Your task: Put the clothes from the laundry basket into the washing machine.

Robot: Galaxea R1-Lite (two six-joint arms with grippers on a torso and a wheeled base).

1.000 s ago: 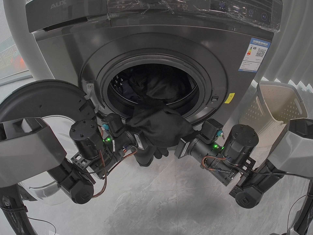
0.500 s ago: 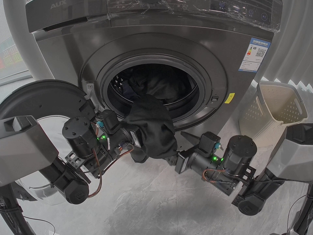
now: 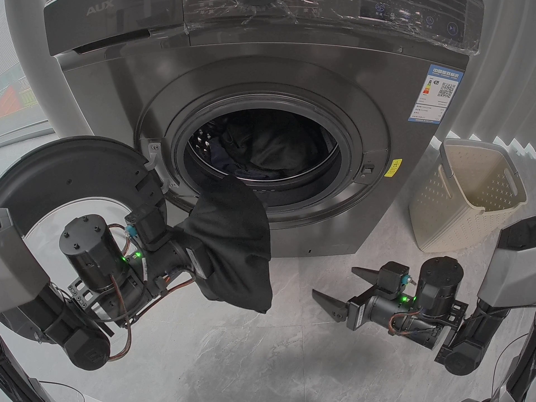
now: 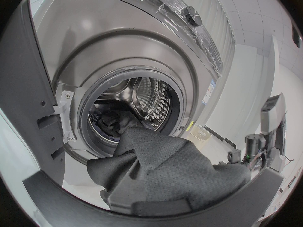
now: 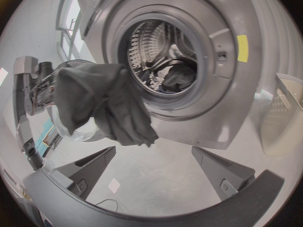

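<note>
A black garment point(image 3: 234, 241) hangs from my left gripper point(image 3: 207, 262) just below and left of the washing machine's drum opening point(image 3: 262, 146). The cloth covers the gripper's fingers, and its upper edge reaches up to the lower door seal. In the left wrist view the same garment point(image 4: 167, 167) drapes over the gripper in front of the drum point(image 4: 132, 111). My right gripper point(image 3: 341, 290) is open and holds nothing, low over the floor in front of the machine's right side. The right wrist view has its open fingers point(image 5: 104, 156) below the hanging garment point(image 5: 101, 104). Dark clothes point(image 3: 268, 140) lie in the drum.
The round door point(image 3: 72, 174) stands swung open at the left, close behind my left arm. A cream laundry basket point(image 3: 474, 191) leans at the right of the machine, no clothes showing in it. Grey tiled floor point(image 3: 268, 353) lies open in front.
My left arm has drawn back, slightly up and to the left, carrying the black garment off the drum's lip. My right gripper came away from the garment, dropped to the lower right and now stands open.
</note>
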